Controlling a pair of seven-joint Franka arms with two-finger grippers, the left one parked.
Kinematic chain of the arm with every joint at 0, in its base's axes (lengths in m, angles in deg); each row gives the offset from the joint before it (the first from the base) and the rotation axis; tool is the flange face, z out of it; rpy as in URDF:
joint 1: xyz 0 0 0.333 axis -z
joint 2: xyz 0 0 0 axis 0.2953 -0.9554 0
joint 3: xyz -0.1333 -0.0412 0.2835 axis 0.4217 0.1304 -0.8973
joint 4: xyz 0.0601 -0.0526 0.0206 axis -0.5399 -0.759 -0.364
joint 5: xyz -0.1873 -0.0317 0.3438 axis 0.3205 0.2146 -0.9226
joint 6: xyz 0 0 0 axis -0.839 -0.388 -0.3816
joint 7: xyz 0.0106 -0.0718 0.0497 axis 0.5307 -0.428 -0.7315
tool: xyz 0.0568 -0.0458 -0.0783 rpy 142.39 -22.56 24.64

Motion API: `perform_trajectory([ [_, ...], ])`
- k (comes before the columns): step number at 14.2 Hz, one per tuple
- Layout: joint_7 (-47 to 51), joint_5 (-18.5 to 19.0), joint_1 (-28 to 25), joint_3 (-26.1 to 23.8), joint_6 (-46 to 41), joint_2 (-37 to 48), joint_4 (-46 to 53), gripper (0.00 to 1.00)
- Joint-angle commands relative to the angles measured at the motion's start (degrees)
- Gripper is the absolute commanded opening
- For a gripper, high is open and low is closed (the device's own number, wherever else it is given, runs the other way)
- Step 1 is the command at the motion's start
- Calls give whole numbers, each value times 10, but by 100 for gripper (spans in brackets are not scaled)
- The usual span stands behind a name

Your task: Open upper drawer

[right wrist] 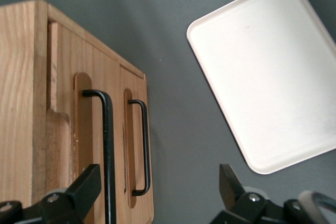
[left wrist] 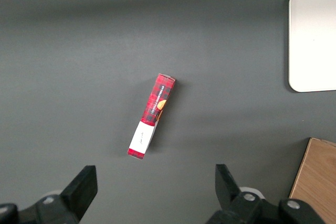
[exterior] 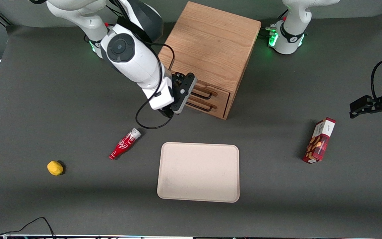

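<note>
Upper drawer being approached, not yet gripped.

The boxy oak cabinet (exterior: 211, 49) is being faced at twelve o'clock from the smooth cream tray (exterior: 198, 172); its upper drawer (exterior: 216, 91) is sitting shut above the lower twin. The gripper (right wrist: 157, 192) is being held spread and empty beside the thin black wire handle (right wrist: 107, 150), which should be straddled squarely, then pulled straight outward.

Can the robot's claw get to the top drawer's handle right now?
Probably yes. The claw is open right in front of the cabinet, and the upper drawer's black handle sits just beside one finger. Nothing stands between them.
</note>
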Motion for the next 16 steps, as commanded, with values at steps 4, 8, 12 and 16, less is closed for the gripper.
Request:
perform_trajectory([
  [4, 12, 11, 9, -31, 42, 4, -67, 100],
  [8, 11, 11, 10, -32, 63, 9, -94, 100],
  [12, 11, 11, 10, -32, 96, 7, -117, 100],
  [16, 9, 11, 12, -31, 101, 2, -116, 100],
])
